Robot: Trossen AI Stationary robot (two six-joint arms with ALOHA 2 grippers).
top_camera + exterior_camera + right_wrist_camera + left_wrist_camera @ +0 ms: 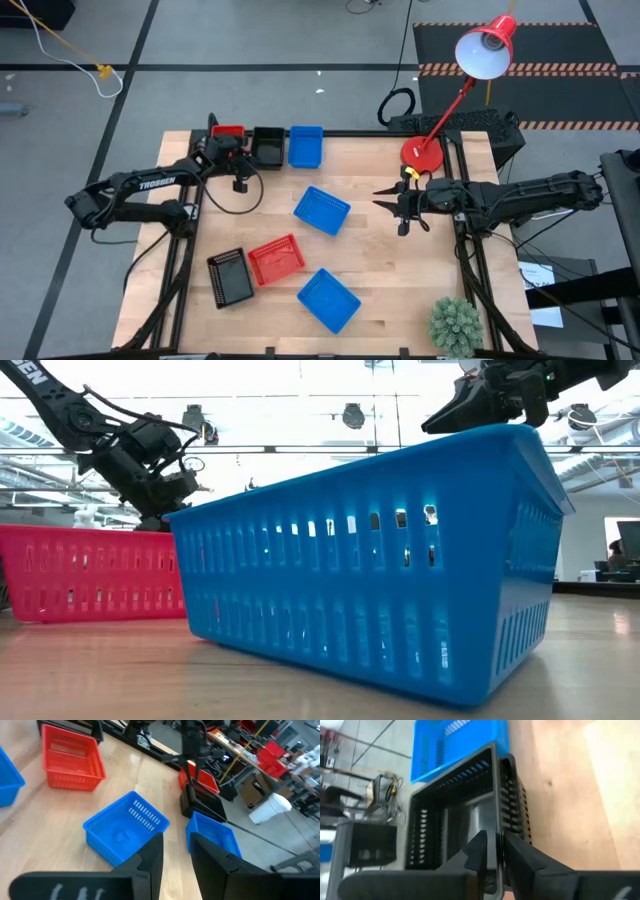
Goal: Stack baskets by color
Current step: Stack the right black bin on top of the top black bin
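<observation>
The left end effector (492, 857) sits at the far edge of the surface (400, 270), its two fingers set narrowly on either side of the near wall of a black basket (455, 815); the wall lies between them, though whether they actually press it I cannot tell. That black basket (267, 146) stands in a row along the far edge, with a red basket (227, 131) just beside it on one side and a blue basket (306, 145) just beside it on the other (the blue one also shows past the black rim in the left wrist view).

The right end effector (381, 200) hovers above the surface toward the right side, its fingers a little apart and holding nothing. Ahead of it, in the middle of the surface, lies a second blue basket (322, 209), turned at an angle and lying apart from the others.

Nearer the front edge, another red basket (275, 259) touches another black basket (230, 275), both lying askew. A third blue basket (328, 299) rests near them, closest to the front, and fills most of the low view.

A red desk lamp (484, 45) leans over the far right corner, its round base (422, 151) on the surface just beyond the right arm. A small green plant (455, 325) stands at the front right corner.
</observation>
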